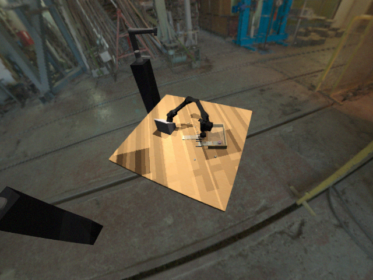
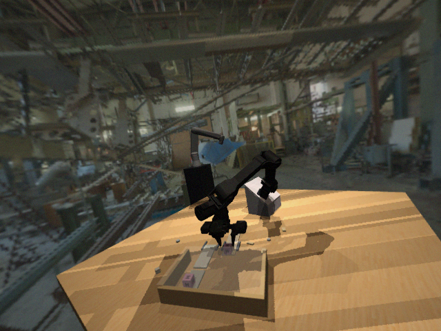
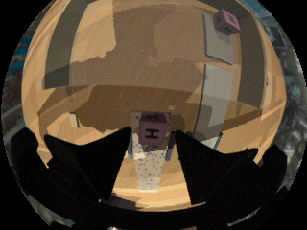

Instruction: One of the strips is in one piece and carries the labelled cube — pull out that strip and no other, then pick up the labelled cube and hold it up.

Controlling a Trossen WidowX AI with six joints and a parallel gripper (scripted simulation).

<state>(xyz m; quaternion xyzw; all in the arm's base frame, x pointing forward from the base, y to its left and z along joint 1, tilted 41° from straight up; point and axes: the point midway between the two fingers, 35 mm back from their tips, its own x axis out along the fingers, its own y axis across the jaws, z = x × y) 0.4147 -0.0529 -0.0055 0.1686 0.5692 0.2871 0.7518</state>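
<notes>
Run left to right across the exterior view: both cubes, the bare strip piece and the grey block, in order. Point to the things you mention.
Near cube (image 1: 219,142) (image 2: 188,280) (image 3: 226,22) → bare strip piece (image 1: 204,144) (image 2: 204,257) (image 3: 216,91) → far cube (image 2: 227,248) (image 3: 153,133) → grey block (image 1: 163,126) (image 2: 257,205).
</notes>
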